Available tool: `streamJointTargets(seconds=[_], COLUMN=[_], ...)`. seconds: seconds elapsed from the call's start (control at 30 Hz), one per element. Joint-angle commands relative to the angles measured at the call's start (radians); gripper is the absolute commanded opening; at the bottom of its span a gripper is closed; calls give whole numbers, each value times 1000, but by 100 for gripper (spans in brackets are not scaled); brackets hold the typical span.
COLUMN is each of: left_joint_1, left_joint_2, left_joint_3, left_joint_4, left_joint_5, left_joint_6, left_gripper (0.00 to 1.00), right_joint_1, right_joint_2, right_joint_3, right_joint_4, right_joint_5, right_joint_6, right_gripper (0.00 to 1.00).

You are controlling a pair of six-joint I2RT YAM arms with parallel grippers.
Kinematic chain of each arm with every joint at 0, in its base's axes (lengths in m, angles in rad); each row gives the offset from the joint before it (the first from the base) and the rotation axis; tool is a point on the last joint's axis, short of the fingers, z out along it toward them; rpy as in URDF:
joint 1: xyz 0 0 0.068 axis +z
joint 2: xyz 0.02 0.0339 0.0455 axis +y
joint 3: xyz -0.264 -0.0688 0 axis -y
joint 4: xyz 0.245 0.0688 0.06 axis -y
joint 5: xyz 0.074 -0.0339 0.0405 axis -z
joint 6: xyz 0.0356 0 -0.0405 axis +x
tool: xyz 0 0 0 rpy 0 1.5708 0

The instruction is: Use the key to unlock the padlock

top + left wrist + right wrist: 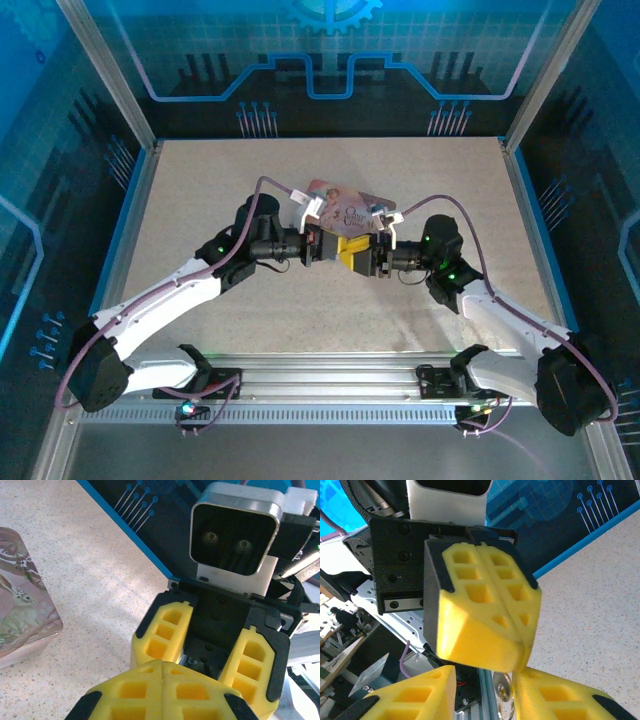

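**Over the speckled table, a tip-to-tip meeting**

The beige table [200,200] sits inside blue-lit walls. A pink tin [340,200] lies just behind the two grippers, which meet nose to nose mid-table. The left gripper [520,652] has its jaws pressed together, pinching what I take for the key [502,686], a small silvery bit with a rounded loop hanging below its tips. The right gripper [487,685] has its jaws spread either side of it. I cannot pick out the padlock. The right should square up before nipping and the left should hold firm, for so small a piece could twist or drop.
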Motion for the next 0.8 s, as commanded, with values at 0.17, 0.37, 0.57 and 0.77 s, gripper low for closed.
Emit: streamJointTargets(seconds=[0.17,0.37,0.57,0.77], left_joint_1=[22,25,35,45], left_joint_2=[-24,-22,-33,-50], left_joint_3=[-31,-37,-48,-66], left_joint_4=[54,70,70,88], left_joint_5=[-22,-19,-21,-19], left_joint_6=[-44,-53,-54,-59], left_gripper=[0,0,0,0], right_joint_1=[16,16,11,-7], right_joint_2=[0,4,1,-12], right_joint_3=[-1,-1,-4,-13], right_joint_4=[5,12,-10,-9], right_joint_5=[-9,18,45,77], right_joint_6=[-6,2,0,19], right_gripper=[31,21,10,4])
